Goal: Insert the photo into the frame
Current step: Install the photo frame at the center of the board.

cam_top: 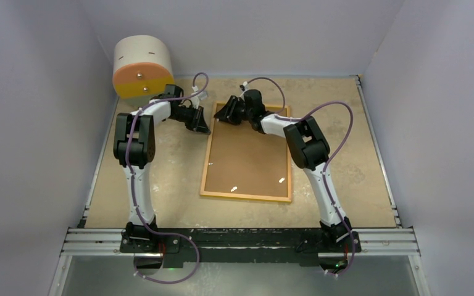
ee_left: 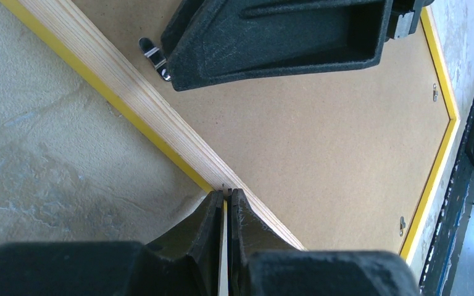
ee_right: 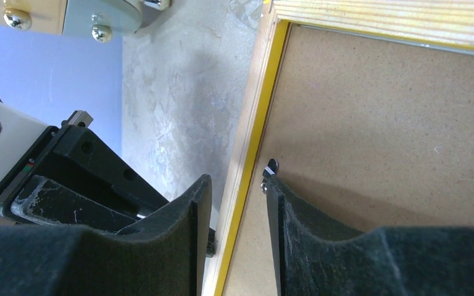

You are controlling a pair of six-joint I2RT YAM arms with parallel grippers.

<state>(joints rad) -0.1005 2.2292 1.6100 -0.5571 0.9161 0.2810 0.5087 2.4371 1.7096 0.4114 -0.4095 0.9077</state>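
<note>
**A:** Where is the frame (cam_top: 247,197) sitting?

**B:** It is lying face down on the table (cam_top: 345,154), wood-coloured back rim up. The brown backing board (cam_top: 247,154) is sitting inside it. The photo is not showing in any view. I am guessing it is lying under the board, but nothing is confirming that.

**A:** What are the left fingers (ee_left: 207,234) doing?

**B:** They are clenched tight, with the tips touching the outer yellow edge of the frame's left rim, near its far-left corner. A thin pale sliver (ee_left: 224,246) is showing between them. I cannot tell what it is.

**A:** And the right fingers (ee_right: 296,240)?

**B:** They are standing parted and straddling that same rim, just beside the frame's far-left corner. 1 is sitting outside the frame. The other is sitting inside on the board, touching a small turn clip (ee_right: 270,166). I cannot tell whether they are pinching the rim.

**A:** Which step is in hand?

**B:** I am reading it as closing up the back: the board is seated, and the work is now centring on that clip.

**A:** What is the next move calling for?

**B:** Probably a short sideways nudge from the inner right finger, swinging the clip outward to the rim. The left fingers would be bracing the rim so the frame is not sliding. Too hard a push is risking a skewed frame or a lifted board.
</note>
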